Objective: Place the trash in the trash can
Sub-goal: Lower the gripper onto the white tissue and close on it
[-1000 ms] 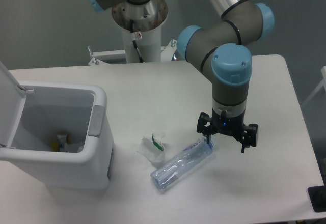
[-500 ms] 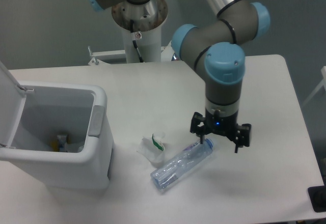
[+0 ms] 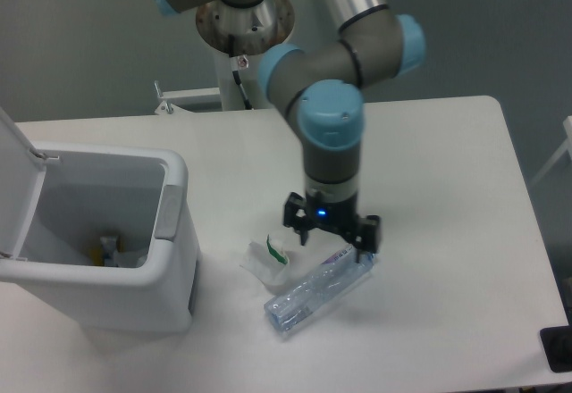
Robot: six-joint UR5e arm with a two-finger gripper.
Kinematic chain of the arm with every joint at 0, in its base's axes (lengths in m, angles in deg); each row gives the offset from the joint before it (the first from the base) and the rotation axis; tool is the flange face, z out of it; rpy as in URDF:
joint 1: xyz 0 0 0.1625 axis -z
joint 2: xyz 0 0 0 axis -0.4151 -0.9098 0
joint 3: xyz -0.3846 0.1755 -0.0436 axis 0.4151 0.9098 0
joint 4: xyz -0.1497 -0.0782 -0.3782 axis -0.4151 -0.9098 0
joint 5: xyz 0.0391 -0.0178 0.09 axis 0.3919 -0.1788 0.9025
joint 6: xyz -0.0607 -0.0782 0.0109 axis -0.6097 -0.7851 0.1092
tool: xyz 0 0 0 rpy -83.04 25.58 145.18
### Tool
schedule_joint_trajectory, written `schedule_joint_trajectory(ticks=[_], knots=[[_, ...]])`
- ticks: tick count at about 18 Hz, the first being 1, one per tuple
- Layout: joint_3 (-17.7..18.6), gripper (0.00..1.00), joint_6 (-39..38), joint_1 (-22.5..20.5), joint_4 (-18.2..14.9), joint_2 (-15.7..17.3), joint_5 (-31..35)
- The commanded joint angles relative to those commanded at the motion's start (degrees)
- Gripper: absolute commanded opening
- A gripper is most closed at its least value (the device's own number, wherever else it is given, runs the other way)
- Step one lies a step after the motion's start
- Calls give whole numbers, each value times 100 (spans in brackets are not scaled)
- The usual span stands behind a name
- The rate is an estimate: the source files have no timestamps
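Observation:
A clear blue-tinged plastic bottle (image 3: 313, 293) lies on its side on the white table (image 3: 447, 161), pointing from lower left to upper right. A small crumpled white wrapper with a green mark (image 3: 271, 260) lies just left of it. My gripper (image 3: 331, 243) is open and empty, pointing down, right above the bottle's upper end and just right of the wrapper. The white trash can (image 3: 107, 237) stands at the left with its lid (image 3: 13, 156) swung open; some items lie at its bottom.
The arm's base pedestal (image 3: 246, 49) stands at the back of the table. A dark object (image 3: 559, 348) sits at the table's front right edge.
My gripper has moved left, from right of the bottle's cap end to above the bottle near the wrapper. The bottle and wrapper have not moved.

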Motion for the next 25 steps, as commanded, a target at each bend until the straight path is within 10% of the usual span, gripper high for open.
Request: schedule_joint_trajectory(ticks=[14,21,25], knots=[[45,99,-422,413,9,-474,53],[54,16,-448,510,-9,-571,378],[-35,0,-439,510,-18,-571,334]])
